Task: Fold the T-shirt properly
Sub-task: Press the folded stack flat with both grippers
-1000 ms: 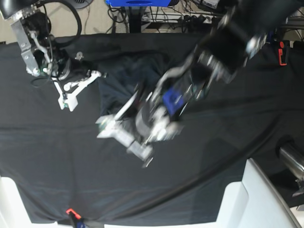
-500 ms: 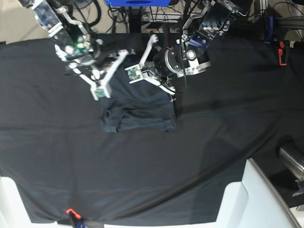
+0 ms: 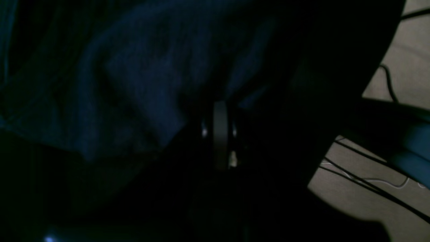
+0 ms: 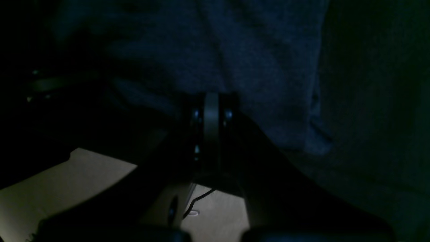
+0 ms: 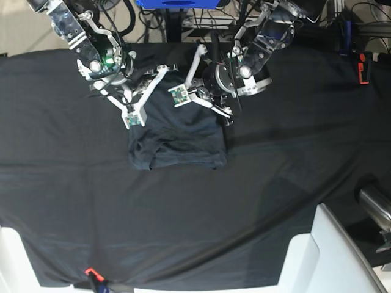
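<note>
Base view, left to right: two arms and one T-shirt (image 5: pixel 177 137). The right gripper (image 5: pixel 160 71) is at upper left of centre, jaws together at the shirt's far edge; whether cloth is pinched cannot be told. The shirt lies folded into one compact rectangle at centre on the black table cloth (image 5: pixel 293 159). The left gripper (image 5: pixel 194 64) is just right, jaws likewise together.

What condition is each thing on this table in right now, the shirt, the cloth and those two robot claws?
Dark slate-grey soft knit T-shirt: folded into a compact rectangle, lying flat, near edge slightly rumpled.
Black table cloth: spread over the table, creased diagonally.
Left end effector: shut, at the shirt's far right edge.
Right end effector: shut, at the shirt's far left corner.
</note>
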Motion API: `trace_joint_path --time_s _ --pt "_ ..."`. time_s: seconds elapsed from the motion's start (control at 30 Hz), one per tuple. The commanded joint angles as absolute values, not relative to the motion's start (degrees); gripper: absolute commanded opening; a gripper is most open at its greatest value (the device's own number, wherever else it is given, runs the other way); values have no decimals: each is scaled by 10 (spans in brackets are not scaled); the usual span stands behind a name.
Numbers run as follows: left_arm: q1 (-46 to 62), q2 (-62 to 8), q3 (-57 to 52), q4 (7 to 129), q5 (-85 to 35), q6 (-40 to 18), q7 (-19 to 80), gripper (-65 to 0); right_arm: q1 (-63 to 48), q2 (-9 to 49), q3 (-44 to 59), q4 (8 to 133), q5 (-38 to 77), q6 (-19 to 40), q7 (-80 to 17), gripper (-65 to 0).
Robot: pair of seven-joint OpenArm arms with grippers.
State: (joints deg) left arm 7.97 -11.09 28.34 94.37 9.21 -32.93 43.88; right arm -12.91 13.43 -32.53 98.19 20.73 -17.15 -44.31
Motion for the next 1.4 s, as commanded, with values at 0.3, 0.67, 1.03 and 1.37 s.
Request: trace_joint_path --time_s 0.3,0.67,1.03,1.37 --pt "113 -144 280 974 91 -327 432 -650 -129 135 -325 993 208 -170 -436 -644" --pt "115 -152 279 1039 91 -327 436 -650 -129 135 -325 1014 208 -170 -437 -644" --pt "95 -126 279 998 90 -326 432 -650 -110 135 -326 1024 208 -170 -439 -644" --pt "101 -133 279 961 91 -326 432 -650 -109 135 -325 978 208 -169 -432 -644"
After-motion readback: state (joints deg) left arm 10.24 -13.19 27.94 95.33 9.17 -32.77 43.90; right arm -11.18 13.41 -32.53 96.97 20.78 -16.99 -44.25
